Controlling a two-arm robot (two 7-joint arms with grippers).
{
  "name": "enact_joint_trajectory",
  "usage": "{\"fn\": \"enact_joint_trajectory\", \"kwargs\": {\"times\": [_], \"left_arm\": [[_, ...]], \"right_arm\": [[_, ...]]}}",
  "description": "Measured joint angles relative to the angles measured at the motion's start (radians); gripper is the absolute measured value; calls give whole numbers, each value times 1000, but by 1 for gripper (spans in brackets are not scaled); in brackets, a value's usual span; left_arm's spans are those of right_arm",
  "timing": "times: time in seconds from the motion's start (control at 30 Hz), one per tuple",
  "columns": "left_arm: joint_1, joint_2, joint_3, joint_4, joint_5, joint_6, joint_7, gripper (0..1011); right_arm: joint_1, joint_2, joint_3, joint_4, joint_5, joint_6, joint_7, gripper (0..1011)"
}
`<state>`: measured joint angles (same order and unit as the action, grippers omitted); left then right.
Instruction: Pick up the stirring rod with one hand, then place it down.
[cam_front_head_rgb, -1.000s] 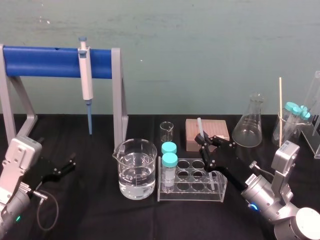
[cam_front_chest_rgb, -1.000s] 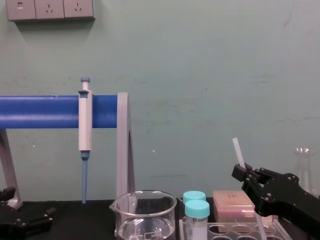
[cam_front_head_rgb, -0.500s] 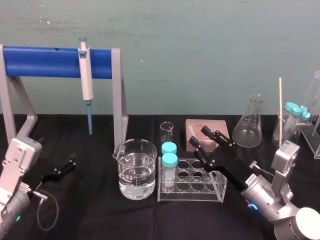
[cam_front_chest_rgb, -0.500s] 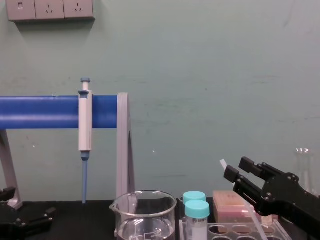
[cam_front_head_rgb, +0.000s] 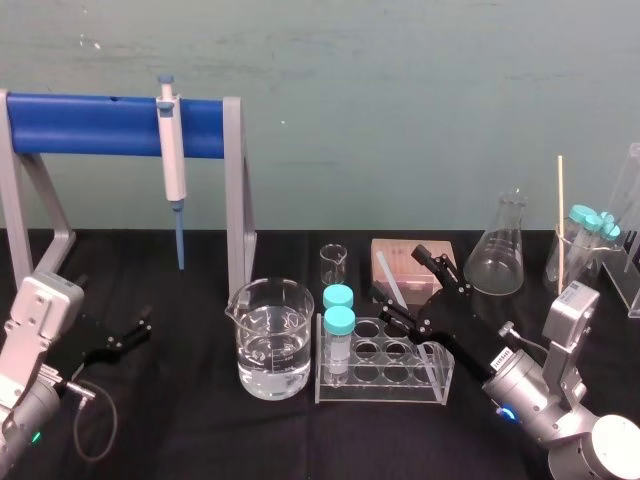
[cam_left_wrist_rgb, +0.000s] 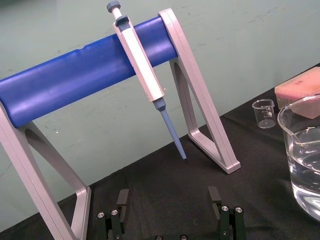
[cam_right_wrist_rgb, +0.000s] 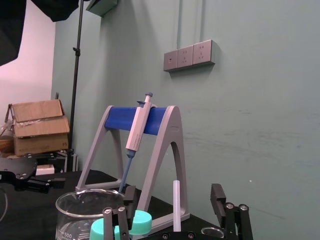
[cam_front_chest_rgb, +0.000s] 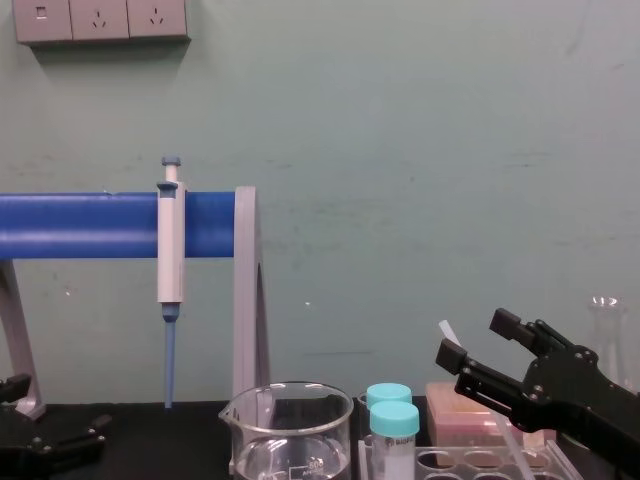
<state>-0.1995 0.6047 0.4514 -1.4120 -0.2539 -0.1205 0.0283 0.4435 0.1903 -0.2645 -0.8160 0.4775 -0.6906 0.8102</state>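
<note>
- Right gripper (cam_front_chest_rgb: 473, 336): reaches forward over the tube rack (cam_front_head_rgb: 380, 388), its 2 fingers spread wide and pinching nothing.
- Stirring rod (cam_front_head_rgb: 388, 275): the lower end sits in a cell at the rack's right end, and the shaft leans up toward the robot's left. In the right wrist view it stands in the gap between the 2 fingers, clear of both.
- Left gripper (cam_left_wrist_rgb: 168, 196): parked low over the table (cam_front_head_rgb: 180, 420) on the robot's left, fingers likewise spread, empty.
- Handling, as judged: thin, stiff, light and smooth. It is probably glass or hard plastic, so it may slip, or snap under a hard squeeze. It looks free to pivot in its cell.
- Recommended hold: the exposed upper shaft, above the rack and below the tip. Close squarely so that neither finger knocks the 2 capped tubes (cam_front_head_rgb: 338, 318) nearby.
</note>
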Motion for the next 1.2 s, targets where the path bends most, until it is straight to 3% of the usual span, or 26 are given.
{"fn": "enact_joint_trajectory", "kwargs": {"times": [0.1,0.37,0.5,0.6,0.8,0.93,1.0,1.07,1.2], "left_arm": [[0,0,0,0,0,0,0,1000],[0,0,0,0,0,0,0,1000],[0,0,0,0,0,0,0,1000],[0,0,0,0,0,0,0,1000],[0,0,0,0,0,0,0,1000],[0,0,0,0,0,0,0,1000],[0,0,0,0,0,0,0,1000],[0,0,0,0,0,0,0,1000],[0,0,0,0,0,0,0,1000]], "right_arm": [[0,0,0,0,0,0,0,1003],[-3,1,0,-10,-8,-6,-10,1003],[-21,2,9,-50,-39,-35,-59,1003],[-42,0,31,-97,-85,-60,-135,1003],[-74,-7,78,-157,-157,-51,-264,1003],[-98,-11,112,-196,-192,5,-350,1003],[-125,-16,144,-232,-196,95,-412,1003],[-132,-17,152,-241,-196,122,-429,1003],[-172,-28,194,-292,-184,275,-505,1003]]}}
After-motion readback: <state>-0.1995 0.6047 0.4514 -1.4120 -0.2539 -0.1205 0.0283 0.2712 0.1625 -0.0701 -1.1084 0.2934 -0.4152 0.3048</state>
